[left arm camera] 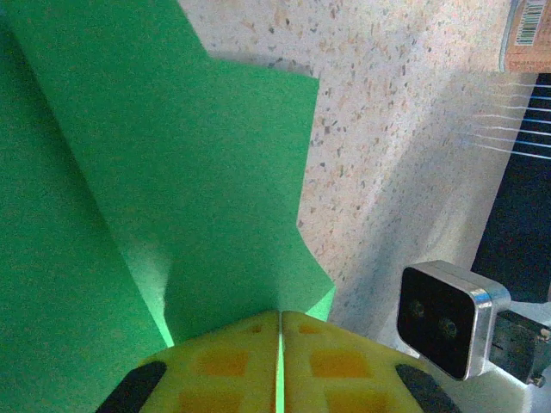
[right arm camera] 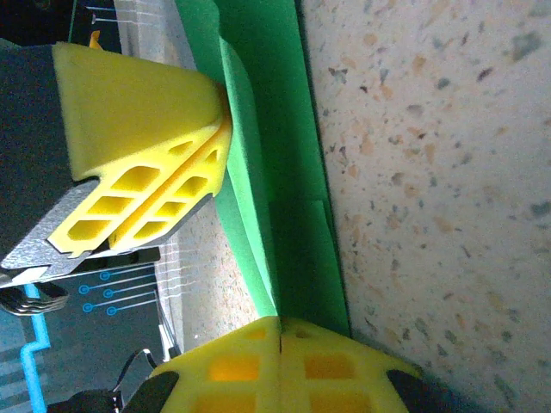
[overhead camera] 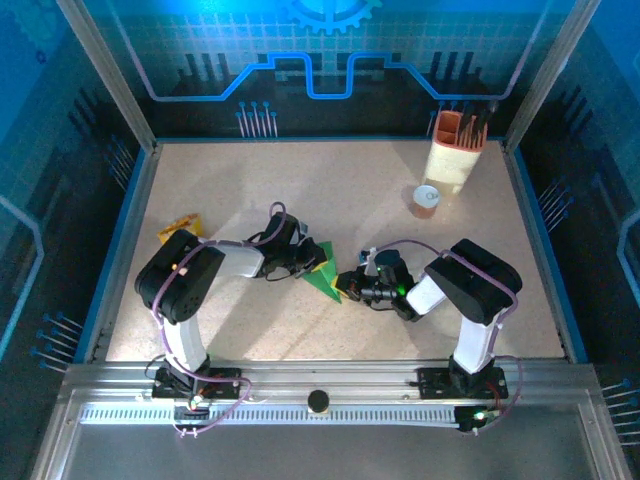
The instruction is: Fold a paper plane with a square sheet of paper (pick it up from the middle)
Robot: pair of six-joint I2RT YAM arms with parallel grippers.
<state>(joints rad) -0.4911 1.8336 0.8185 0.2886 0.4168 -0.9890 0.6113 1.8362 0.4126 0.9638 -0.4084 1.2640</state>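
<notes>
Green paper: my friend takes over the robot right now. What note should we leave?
Left claw: shut on the thin bright-green folded paper sheet.
Right claw: shut on the sheet's opposite end.
Sheet: between both claws, mid-way across the speckled beige table.
Done: folded into a layered, pointed shape.
To do: probably finish the last folds, then let go.

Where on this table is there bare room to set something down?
Bare tabletop runs along the far edge, from the yellow packet across to the small cup and tall holder. Also free: the strip between the green paper and the near edge. Crowded middle: left hand and right hand pinch that paper.
</notes>
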